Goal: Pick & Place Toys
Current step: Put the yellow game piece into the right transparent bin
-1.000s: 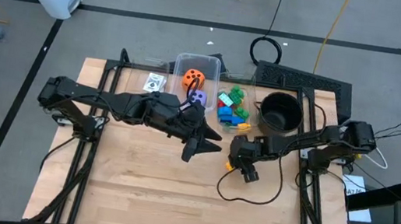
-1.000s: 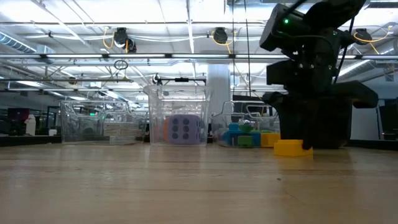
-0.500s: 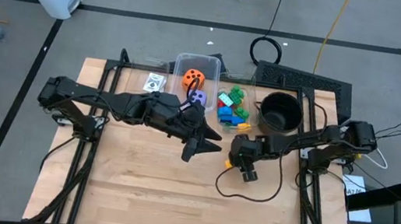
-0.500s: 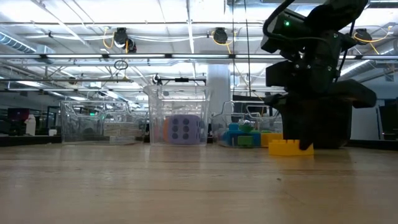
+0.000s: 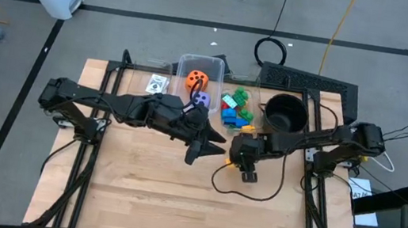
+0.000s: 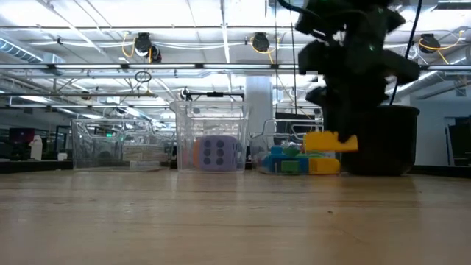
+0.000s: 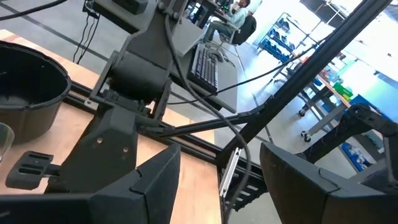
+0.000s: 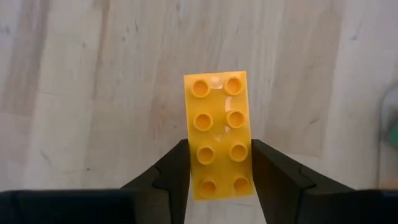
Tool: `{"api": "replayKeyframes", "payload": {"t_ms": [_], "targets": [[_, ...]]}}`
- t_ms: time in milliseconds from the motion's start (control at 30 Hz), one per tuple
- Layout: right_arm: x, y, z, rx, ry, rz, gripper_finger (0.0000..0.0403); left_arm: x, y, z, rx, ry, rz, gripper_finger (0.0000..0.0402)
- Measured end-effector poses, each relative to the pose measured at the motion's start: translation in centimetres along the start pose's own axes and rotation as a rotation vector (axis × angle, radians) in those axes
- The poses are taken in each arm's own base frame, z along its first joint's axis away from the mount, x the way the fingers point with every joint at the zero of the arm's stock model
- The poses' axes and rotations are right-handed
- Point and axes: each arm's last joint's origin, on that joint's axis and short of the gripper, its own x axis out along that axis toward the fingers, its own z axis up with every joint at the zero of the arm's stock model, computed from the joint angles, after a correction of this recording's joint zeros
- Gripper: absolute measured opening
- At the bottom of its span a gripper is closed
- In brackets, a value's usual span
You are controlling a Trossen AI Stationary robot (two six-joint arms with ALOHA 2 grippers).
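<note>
Yellow brick [image 8: 219,134], clamped by right fingers [image 8: 171,174], has lifted off table [image 6: 221,221].

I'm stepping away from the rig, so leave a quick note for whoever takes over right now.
Right hand: shut on the yellow brick, lifted off the table near the brick bin.
Left hand: open, empty, waiting mid-table.
Done: orange die and purple die in the middle bin, cards in the left bin, other bricks binned.
Left: drop the yellow brick into the brick bin.
</note>
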Motion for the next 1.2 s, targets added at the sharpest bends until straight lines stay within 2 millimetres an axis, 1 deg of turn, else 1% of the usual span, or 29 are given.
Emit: {"api": "replayKeyframes", "payload": {"t_ms": [100,167,300,367,467,667,800,967,1200], "targets": [[-1.9,0.0,1.3,0.014,0.002,-0.001,0.0137,0.0,0.1,0.2,0.0,-0.012,-0.003,0.0227],[-3.2,-0.2,2.5,0.017,-0.037,-0.006,0.0138,0.0,0.2,0.3,0.0,-0.014,0.001,0.0227],[-4.9,-0.5,3.4,0.031,-0.022,-0.016,0.0138,-0.1,0.5,0.4,-0.002,-0.015,0.003,0.0227],[-5.8,-0.9,4.1,0.036,-0.049,-0.034,0.0138,-0.1,0.5,0.4,-0.002,-0.011,-0.004,0.0227],[-6.7,-1.5,4.3,0.032,-0.026,-0.083,0.0138,-0.1,0.5,0.4,-0.002,-0.007,-0.007,0.0227],[-8.8,-3.3,4.8,0.063,-0.012,-0.116,0.0138,-0.1,0.5,0.4,-0.001,-0.003,-0.014,0.0227],[-10.5,-5.0,4.9,0.098,0.004,-0.179,0.0139,-0.1,0.5,0.4,0.004,0.0,-0.018,0.0227],[-11.9,-7.9,4.4,0.147,0.004,-0.226,0.0138,-0.1,0.6,0.5,0.004,0.011,-0.037,0.0227],[-12.8,-12.5,2.6,0.218,0.01,-0.277,0.0137,-0.1,0.7,0.5,0.011,0.007,-0.031,0.0227]]}}
